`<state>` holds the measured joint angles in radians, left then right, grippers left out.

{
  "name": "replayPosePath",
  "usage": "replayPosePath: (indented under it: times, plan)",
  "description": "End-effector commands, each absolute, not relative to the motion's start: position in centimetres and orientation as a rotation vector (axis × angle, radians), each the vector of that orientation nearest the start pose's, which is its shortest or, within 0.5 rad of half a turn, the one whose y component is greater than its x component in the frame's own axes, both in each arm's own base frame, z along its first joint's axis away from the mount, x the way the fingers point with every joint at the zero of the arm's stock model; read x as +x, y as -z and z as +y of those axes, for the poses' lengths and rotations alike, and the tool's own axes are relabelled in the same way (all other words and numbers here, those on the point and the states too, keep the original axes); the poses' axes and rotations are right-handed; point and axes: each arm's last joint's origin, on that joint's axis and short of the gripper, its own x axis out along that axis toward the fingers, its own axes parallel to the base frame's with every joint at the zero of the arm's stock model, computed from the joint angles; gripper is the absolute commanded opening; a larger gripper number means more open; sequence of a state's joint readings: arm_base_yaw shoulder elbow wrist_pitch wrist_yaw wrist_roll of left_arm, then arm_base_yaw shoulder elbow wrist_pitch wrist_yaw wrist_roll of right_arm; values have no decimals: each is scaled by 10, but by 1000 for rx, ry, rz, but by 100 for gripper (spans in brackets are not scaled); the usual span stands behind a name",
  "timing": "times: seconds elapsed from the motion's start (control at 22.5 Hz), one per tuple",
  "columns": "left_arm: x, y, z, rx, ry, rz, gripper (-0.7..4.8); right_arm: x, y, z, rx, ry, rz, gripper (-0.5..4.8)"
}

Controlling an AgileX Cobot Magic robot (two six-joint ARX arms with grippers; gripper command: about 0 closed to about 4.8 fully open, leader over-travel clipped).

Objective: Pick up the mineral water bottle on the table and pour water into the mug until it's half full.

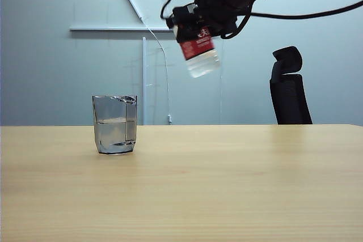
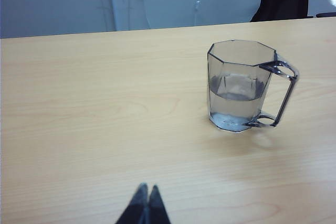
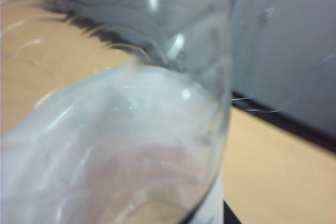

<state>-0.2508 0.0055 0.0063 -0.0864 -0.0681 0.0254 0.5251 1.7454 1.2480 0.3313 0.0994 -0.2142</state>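
One mineral water bottle, one mug.

Mineral water bottle is motion-blurred in ext. view, its top cut off by the upper edge — right gripper fingers lost in dark arm. Right wrist view: bottle fills pic, smeared, label unreadable. Left gripper — only the tips show.

tabletop: pale wood grain, smooth, faint satin sheen
mug: smoky-grey, transparent, glossy, flat facets; glass or plastic, cannot tell
water: clear, colourless
mineral water bottle: thin clear plastic, shiny, ribbed; glossy red-and-white label
right hand: black, matt, hard casing
left hand: dark, matt fingertips
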Motion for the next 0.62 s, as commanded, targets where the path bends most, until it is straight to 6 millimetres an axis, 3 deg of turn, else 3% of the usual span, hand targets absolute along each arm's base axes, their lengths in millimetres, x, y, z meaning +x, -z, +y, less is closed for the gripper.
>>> replayPosePath:
  times: [0.04, 0.31, 0.62]
  plan:
    - [95, -159, -22, 33, 183, 67, -2, 348, -282, 198, -40, -496, 56, 273]
    - [95, -159, -22, 33, 183, 68, -2, 334, -244, 184, 104, -473, -11, 273]
    - [95, -159, -22, 33, 183, 68, -2, 333, -194, 180, 105, -390, 56, 273]
